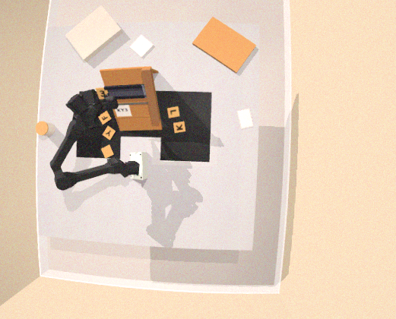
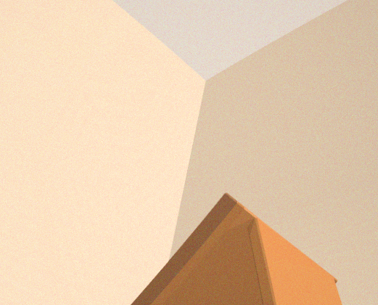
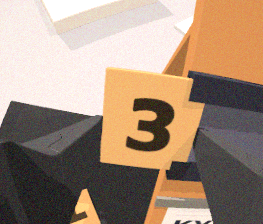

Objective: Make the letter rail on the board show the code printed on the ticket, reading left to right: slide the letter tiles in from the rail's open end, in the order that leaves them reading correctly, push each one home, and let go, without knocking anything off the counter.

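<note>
The gripper [image 1: 102, 99] [image 3: 150, 125] is shut on the 3 tile [image 1: 102, 93] [image 3: 149, 122], which reads upright in the wrist view. The tile is at the open left end of the dark letter rail [image 1: 127, 92] [image 3: 242, 122]; its right edge overlaps the rail's mouth and appears just inside. No letter shows in the visible part of the rail. The ticket [image 1: 123, 111] [image 3: 184, 218] on the orange board [image 1: 134, 124] reads KY3. The Y tile [image 1: 109, 133] lies left of the board, and the K tile [image 1: 179, 127] lies right of it, both turned.
The F tile [image 1: 105, 118] lies close below the gripper. A tile [image 1: 107, 151] without a visible letter lies lower, and the L tile [image 1: 173, 112] is near K. An orange cylinder [image 1: 42, 128] stands left of the arm. A cream block [image 1: 93, 33] and orange slab [image 1: 224, 45] are behind.
</note>
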### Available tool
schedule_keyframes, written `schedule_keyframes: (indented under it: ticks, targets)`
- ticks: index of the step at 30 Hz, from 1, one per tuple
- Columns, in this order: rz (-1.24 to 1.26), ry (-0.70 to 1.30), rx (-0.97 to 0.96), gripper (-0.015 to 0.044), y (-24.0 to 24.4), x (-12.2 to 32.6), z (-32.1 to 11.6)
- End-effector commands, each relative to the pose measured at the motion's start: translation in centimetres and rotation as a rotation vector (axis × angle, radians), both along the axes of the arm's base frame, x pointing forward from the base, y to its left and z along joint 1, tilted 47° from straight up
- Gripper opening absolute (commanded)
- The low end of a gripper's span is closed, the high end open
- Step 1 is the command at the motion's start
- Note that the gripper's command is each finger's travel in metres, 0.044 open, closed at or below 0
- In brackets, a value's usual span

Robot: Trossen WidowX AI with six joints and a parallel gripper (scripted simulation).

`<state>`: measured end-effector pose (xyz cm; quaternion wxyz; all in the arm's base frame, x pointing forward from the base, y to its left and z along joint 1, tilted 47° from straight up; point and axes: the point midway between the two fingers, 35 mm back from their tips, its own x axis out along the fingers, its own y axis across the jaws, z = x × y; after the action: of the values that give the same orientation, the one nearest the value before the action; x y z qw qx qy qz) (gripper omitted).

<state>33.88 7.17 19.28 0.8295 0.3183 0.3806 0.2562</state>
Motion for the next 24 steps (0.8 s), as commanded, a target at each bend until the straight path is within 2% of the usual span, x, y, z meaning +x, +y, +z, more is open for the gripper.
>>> schedule_keyframes:
  ticks: [1, 24]
  targets:
    - [0.005, 0.009, 0.001, 0.0, -0.06, -0.08, -0.53]
    - [0.005, 0.009, 0.001, 0.0, -0.81, 0.12, -1.38]
